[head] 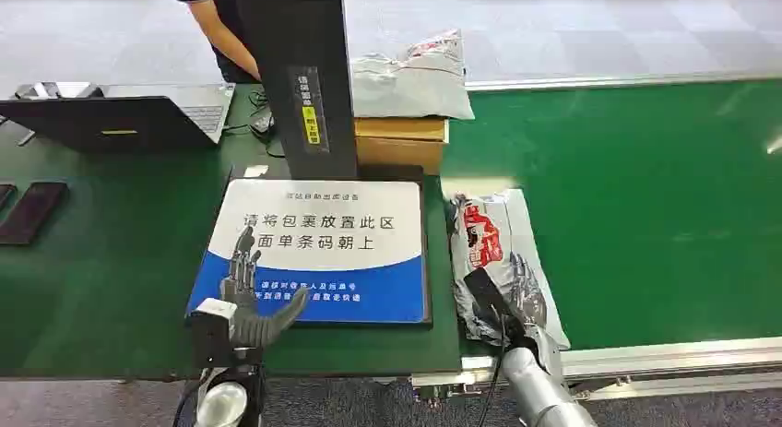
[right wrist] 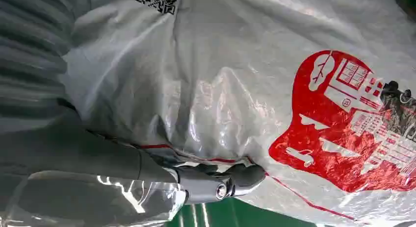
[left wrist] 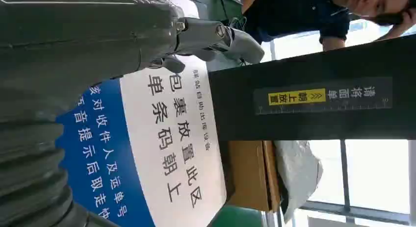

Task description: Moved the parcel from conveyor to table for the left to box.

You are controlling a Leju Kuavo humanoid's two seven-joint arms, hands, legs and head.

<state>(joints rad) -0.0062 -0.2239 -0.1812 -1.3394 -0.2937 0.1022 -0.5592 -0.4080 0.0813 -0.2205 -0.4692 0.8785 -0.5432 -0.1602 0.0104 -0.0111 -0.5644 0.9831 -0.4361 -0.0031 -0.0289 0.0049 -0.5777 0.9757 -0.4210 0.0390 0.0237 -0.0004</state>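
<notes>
Right hand [head: 516,293] is down on the grey poly mailer parcel [head: 489,252] w/ the red print, which lies on the green conveyor [head: 645,215] right at its edge next to the bench [head: 111,279]. In the right wrist view the thumb [right wrist: 235,180] pushes into the parcel's side [right wrist: 221,89] and the plastic bunches up around it, darker fingers [right wrist: 400,107] are draped over the red print on top, so it's pressed against the parcel, not grasping it, and parcel is lying flat on the belt. Left hand [head: 247,302] sits over the blue/white scan pad [head: 350,233] on the bench, fingers spread apart, holding nothing. Another grey parcel [head: 415,77] sits on a cardboard box [head: 401,141] behind the black post [head: 304,77]. Laptop [head: 129,113] further left, person [head: 217,26] standing behind.
</notes>
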